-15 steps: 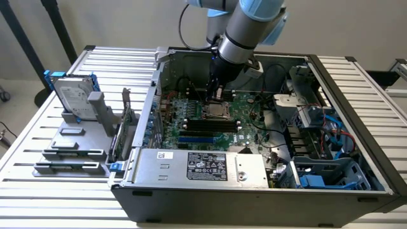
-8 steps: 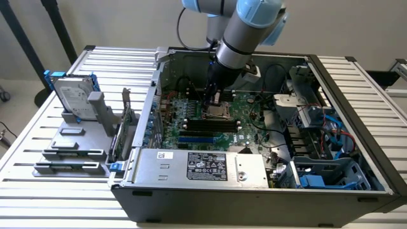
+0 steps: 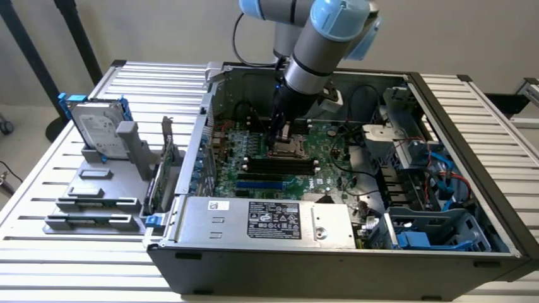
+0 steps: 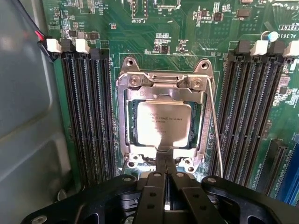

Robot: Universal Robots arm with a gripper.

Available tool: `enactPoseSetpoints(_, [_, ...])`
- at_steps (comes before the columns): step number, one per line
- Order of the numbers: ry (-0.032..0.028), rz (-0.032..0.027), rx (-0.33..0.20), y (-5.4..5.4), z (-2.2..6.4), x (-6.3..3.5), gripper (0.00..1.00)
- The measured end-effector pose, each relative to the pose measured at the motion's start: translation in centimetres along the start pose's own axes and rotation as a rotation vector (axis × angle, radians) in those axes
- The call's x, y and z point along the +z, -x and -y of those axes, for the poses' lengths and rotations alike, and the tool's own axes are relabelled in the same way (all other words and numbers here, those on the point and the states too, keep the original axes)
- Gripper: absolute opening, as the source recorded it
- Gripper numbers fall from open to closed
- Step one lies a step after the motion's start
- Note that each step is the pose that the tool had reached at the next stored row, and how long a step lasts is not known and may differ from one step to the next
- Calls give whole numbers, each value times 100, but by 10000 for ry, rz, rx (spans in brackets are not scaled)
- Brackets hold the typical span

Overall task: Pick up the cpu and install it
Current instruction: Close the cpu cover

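Observation:
The cpu (image 4: 163, 123), a small square chip with a silver-grey top, lies flat inside the metal socket frame (image 4: 133, 81) on the green motherboard (image 4: 163, 28). My gripper (image 4: 166, 151) is shut, its two black fingers pressed together with nothing visible between them. Their tips sit at the cpu's near edge; I cannot tell whether they touch it. In the exterior view the gripper (image 3: 284, 134) reaches straight down into the open computer case (image 3: 438, 107), right over the socket.
Rows of black memory slots (image 4: 88, 112) flank the socket on both sides, and a thin socket lever (image 4: 214, 126) runs along one side. A silver power supply (image 3: 269, 218) fills the case's near side. At the exterior view's left a grey fixture (image 3: 93, 189) carries a hard drive (image 3: 97, 129).

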State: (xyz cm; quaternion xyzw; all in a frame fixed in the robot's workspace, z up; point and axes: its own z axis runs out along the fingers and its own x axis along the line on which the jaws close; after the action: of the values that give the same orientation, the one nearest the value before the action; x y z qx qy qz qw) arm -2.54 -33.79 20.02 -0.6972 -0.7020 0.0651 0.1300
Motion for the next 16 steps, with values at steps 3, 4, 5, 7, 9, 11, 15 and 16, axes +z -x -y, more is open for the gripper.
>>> enactPoseSetpoints(3, [-4, -21, -4, -4, 40, -109, 11])
enactPoseSetpoints(4, [-5, -31, -8, -2, 59, -131, 11])
enactPoseSetpoints(5, [-5, -46, -12, 2, 84, -141, 11])
enactPoseSetpoints(7, [-5, -81, -22, 13, 155, -146, 11])
enactPoseSetpoints(9, [-6, -112, -31, 21, 232, -144, 11])
enactPoseSetpoints(11, [-5, -122, -33, 23, 259, -142, 11])
enactPoseSetpoints(15, [-4, -122, -34, 23, 259, -142, 11])
enactPoseSetpoints(16, [-4, -122, -34, 23, 259, -143, 11])
